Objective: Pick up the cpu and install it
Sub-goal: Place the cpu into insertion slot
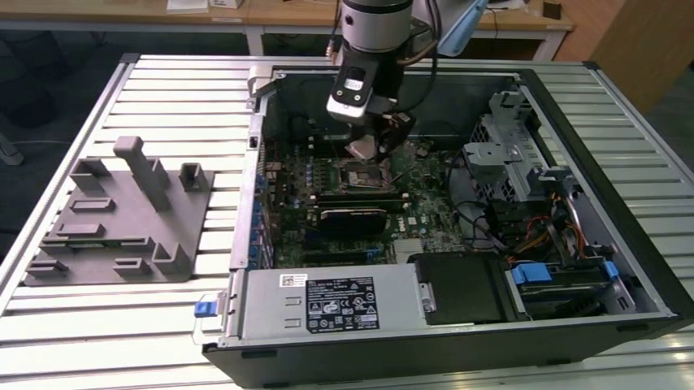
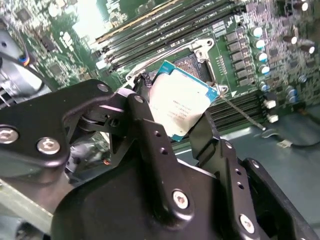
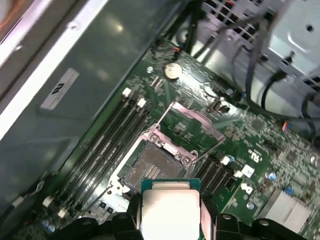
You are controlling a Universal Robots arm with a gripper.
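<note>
The cpu (image 1: 362,149), a flat square chip with a pale silver top, is clamped between the black fingers (image 2: 145,107) of my gripper (image 1: 363,146), which is shut on it. It hangs tilted just above the motherboard socket (image 1: 365,173) inside the open computer case. In both wrist views the cpu (image 2: 181,102) (image 3: 170,210) sits between the two fingers, close over the open socket (image 3: 150,167). The socket's metal load plate (image 3: 192,125) is swung up and open, and the socket's contact field is bare.
A grey plastic fixture block (image 1: 119,215) lies on the slatted table at the exterior view's left. The case (image 1: 255,89) also holds memory slots (image 3: 107,135), a power supply (image 1: 325,305), a drive cage (image 1: 509,154) and loose cables (image 1: 542,236) around the socket.
</note>
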